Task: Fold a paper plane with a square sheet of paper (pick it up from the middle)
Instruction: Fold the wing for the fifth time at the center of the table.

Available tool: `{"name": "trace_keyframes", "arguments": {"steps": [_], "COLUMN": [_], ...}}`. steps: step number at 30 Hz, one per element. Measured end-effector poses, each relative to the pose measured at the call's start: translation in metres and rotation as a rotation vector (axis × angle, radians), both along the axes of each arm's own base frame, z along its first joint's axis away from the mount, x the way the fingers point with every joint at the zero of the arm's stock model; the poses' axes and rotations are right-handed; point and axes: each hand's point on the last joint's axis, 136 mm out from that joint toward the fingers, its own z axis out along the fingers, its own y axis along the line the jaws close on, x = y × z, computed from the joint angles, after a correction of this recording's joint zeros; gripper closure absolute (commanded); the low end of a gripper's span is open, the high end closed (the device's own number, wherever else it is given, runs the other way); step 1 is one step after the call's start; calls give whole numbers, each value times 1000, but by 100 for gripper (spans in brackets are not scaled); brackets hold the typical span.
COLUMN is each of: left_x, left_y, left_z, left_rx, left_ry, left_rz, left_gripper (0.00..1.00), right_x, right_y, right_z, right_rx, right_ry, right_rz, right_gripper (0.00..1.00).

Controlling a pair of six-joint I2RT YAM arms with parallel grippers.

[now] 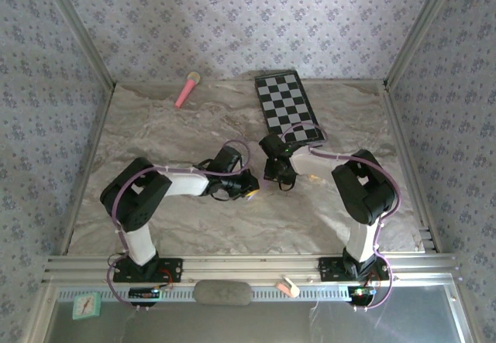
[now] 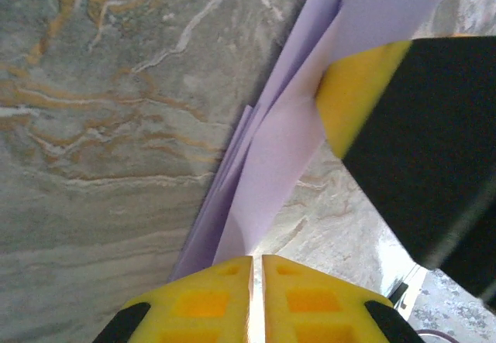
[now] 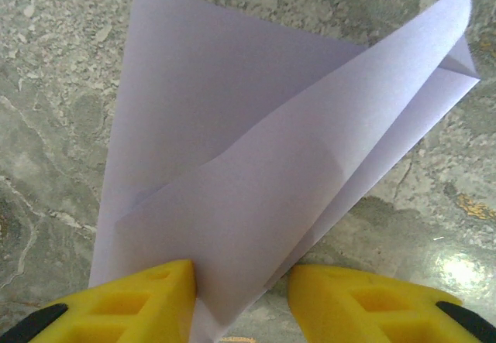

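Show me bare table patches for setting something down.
Bare: the near strip between the arm bases; the far-left stretch by the pink stick; the far-right corner beside the checkered board. Crowded: centre, where left gripper and right gripper meet at the paper.

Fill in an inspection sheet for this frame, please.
Surface: marbled grey tabletop, wrinkled like cloth.
Job's things: lilac paper, folded into layers tapering to a point, between the two grippers.
Clutter: pink stick and checkered board at the far edge.
Grippers: left gripper shut on the paper's edge; right gripper part shut, paper between its fingers.
Cables: purple cables run along both arms.
Surroundings: floral wallpaper; metal rail at the near edge.
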Motion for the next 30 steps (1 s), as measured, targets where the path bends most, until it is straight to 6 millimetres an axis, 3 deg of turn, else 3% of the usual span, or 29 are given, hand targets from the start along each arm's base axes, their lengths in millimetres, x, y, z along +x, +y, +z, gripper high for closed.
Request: {"name": "trace_keyframes", "arguments": {"steps": [26,30], "left_x": [0,0], "left_y": [4,4], "left_z": [-14,-14], "left_rx": [47,50], "left_ry": [21,24], "left_rz": [2,1], "left_gripper": [93,94], "right_x": [0,0], "right_y": [0,2], "right_z": [0,7], "right_rx": [-1,19], "right_ry": [1,-10], "right_rz": [-1,2], "right_gripper": [56,53]}}
